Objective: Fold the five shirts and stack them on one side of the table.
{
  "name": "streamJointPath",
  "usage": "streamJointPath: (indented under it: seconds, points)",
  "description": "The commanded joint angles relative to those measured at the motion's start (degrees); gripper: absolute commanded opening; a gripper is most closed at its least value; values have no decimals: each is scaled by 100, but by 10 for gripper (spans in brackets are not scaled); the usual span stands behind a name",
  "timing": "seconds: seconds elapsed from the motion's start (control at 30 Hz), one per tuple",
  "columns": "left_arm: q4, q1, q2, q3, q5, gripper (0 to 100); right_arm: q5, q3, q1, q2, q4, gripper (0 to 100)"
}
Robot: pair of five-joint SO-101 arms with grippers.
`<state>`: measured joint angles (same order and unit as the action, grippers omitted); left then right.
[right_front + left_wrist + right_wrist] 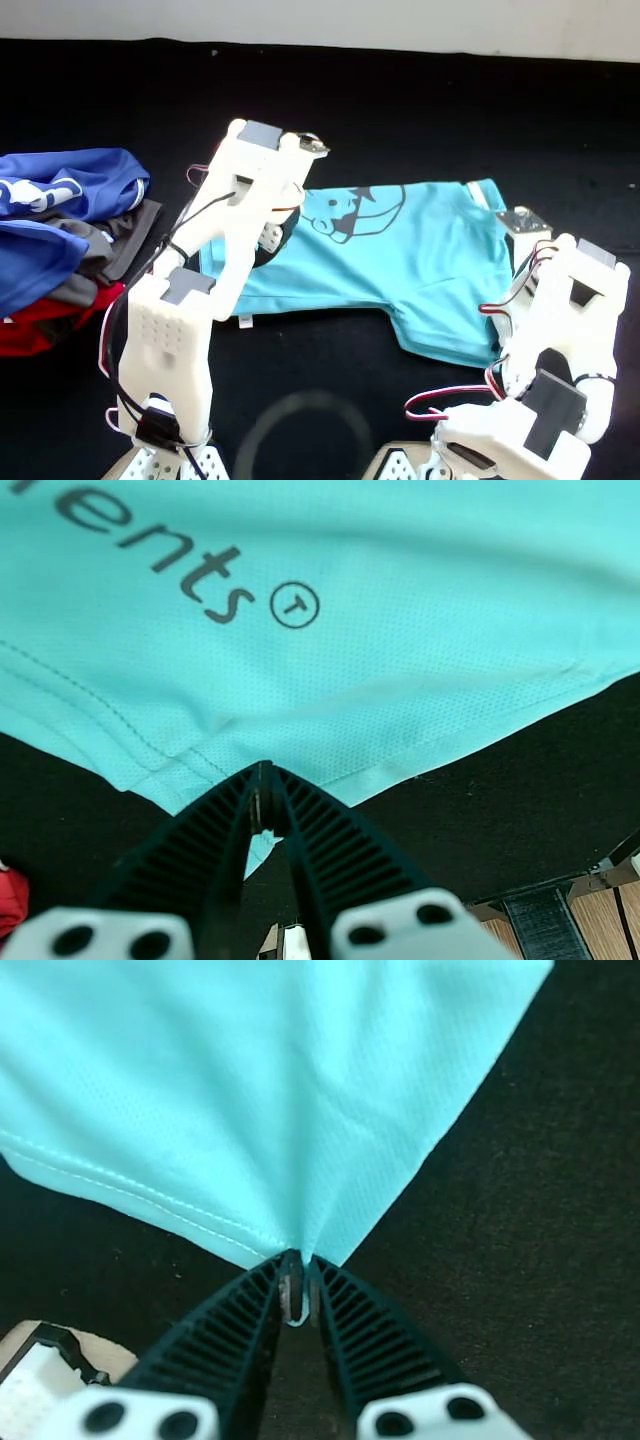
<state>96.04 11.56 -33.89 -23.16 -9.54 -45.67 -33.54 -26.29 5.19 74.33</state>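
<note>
A turquoise shirt (420,250) of fine mesh knit, with a dark printed figure near its far edge, lies spread flat across the middle of the black-covered bench (400,90). It runs sideways between the two white arms, and one short sleeve juts towards the near edge on the right arm's side.

The left pincer (263,780) is closed tight, its ribbed black fingers (330,850) meeting at the tips on the stitched hem at a corner of the turquoise shirt. A fold of the hem is caught between them, and more cloth shows just below the tips. Dark lettering and a small circled mark sit on the fabric beyond. In the high view the left arm (200,270) stretches out over the shirt's left end, with its wrist bent down onto the cloth there.

The right pincer (297,1272) is likewise closed, and it pinches a corner of the same shirt. The fabric gathers into a narrow pucker where it enters the tips and fans out wide beyond them, with a line of pale stitching along one edge. In the high view the right arm (560,300) is folded low at the shirt's right end, close to the sleeve.

At the left side of the bench, well apart from the spread shirt, sits a loose heap of crumpled shirts (60,230): blue with white markings on top, dark grey beneath, and red at the bottom
</note>
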Motion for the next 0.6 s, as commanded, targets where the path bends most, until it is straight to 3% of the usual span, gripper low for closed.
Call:
streamJointPath:
  seconds: [0.0, 0.23, 0.57]
  points:
    - [35, 31, 338, -154, -26, 8, -290, 189, -224, 92, 48, 6]
    - [26, 40, 338, -154, -26, 8, -624, 189, -673, 84, -154, 6]
    - [44, 57, 338, -154, -18, 8, -651, -215, -470, 84, -145, 6]
